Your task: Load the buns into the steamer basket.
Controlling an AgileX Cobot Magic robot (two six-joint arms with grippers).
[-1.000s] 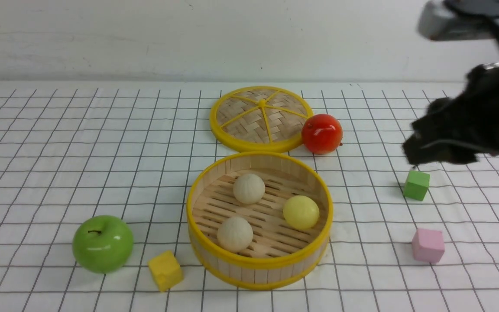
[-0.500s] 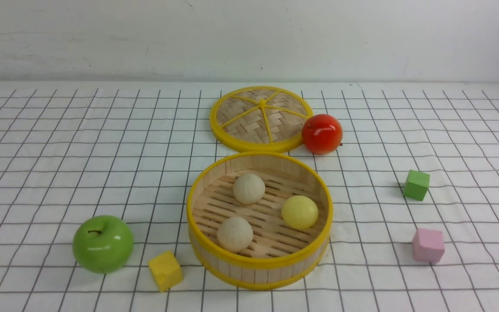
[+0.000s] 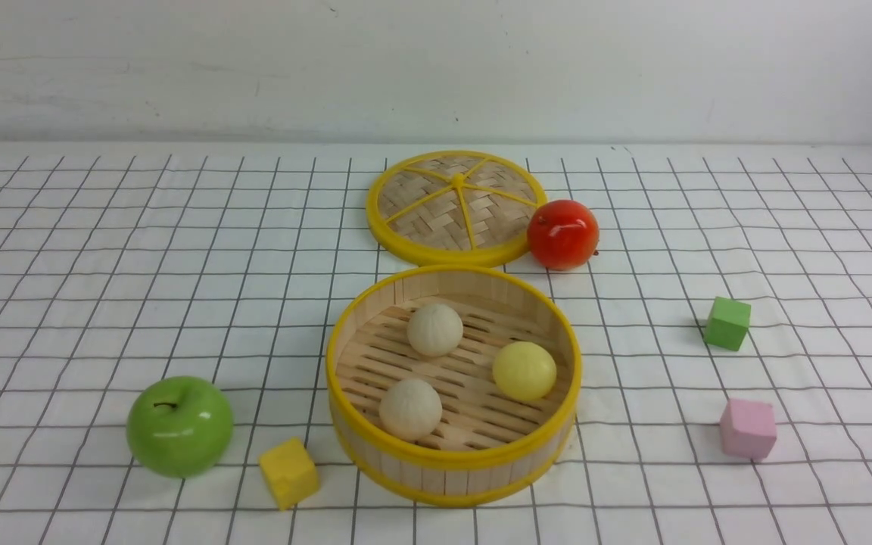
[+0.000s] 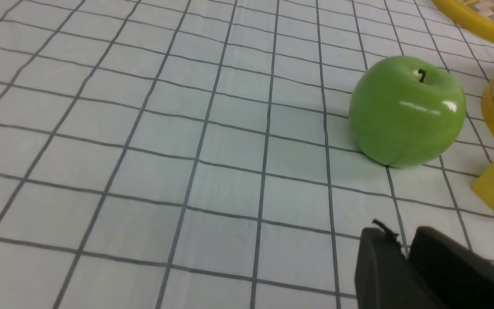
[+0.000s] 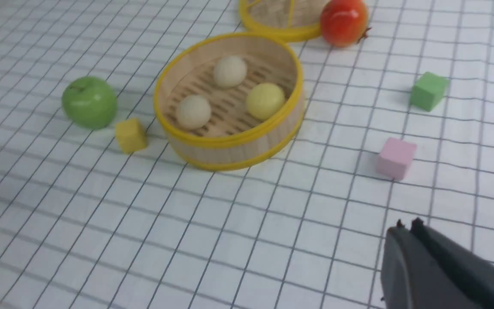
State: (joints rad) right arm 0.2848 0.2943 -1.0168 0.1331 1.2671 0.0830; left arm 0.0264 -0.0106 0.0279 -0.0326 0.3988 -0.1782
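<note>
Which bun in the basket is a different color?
The pale yellow bun, by the steamer basket's right wall. The other two buns are cream-white.

1. Front view faces forward over the gridded white tablecloth.
2. Left wrist view sits low, close to the glossy green apple.
3. Right wrist view looks down from higher, sharing that apple.

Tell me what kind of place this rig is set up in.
Probably a lab tabletop staged for practice, not a kitchen: a white grid-lined cloth, a bare wall, and props like foam cubes and a glossy green apple around the steamer basket.
</note>
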